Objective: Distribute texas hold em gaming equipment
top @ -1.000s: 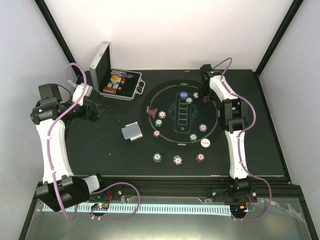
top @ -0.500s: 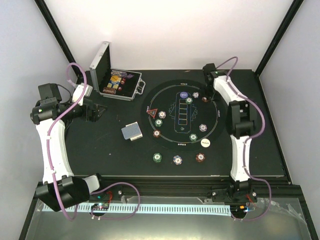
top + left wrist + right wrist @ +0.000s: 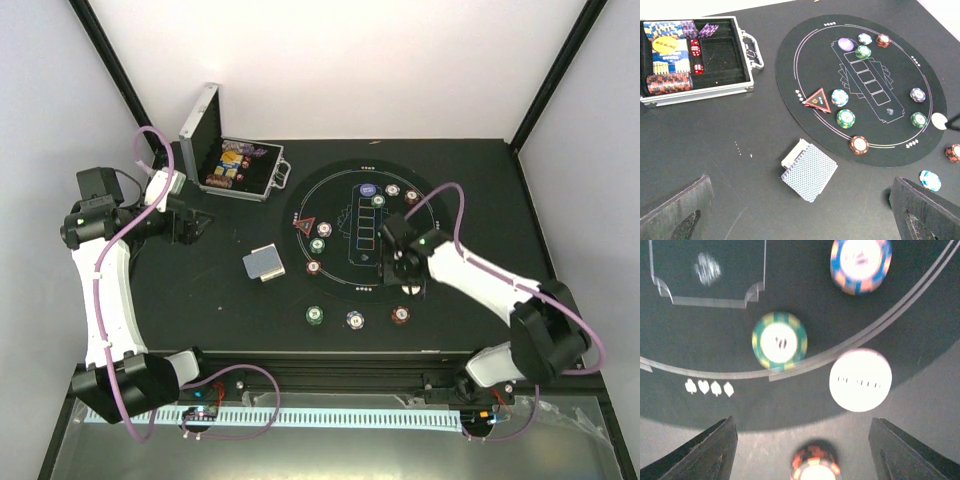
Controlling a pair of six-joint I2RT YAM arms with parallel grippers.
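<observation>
Right now I am hovering my right gripper (image 3: 807,442) low over the near right edge of the round mat (image 3: 805,60), fingers spread well apart and gripping nothing, while my left gripper (image 3: 800,220) is hanging wide open and empty near the silver case (image 3: 747,60). Beneath my right fingers the white button (image 3: 860,380) is sitting on the mat's rim just beside a green chip (image 3: 779,342), a blue-white chip (image 3: 860,265) is lying further in, and a dark red chip (image 3: 815,467) is resting off the mat, about midway between my fingertips. I am judging the crowding as the hazard: if I am dropping for one piece, a finger could be shoving its neighbour across the mat, and these thin flat discs could be skidding out as I close. The playing cards (image 3: 809,171) are lying stacked beside the mat, well apart from me. As for writing, the white button seems to be reading DEALER, though blurred; a yellow disc (image 3: 667,44) in the case is plainly showing BIG BLIND; the chip faces are too smeared to read.
</observation>
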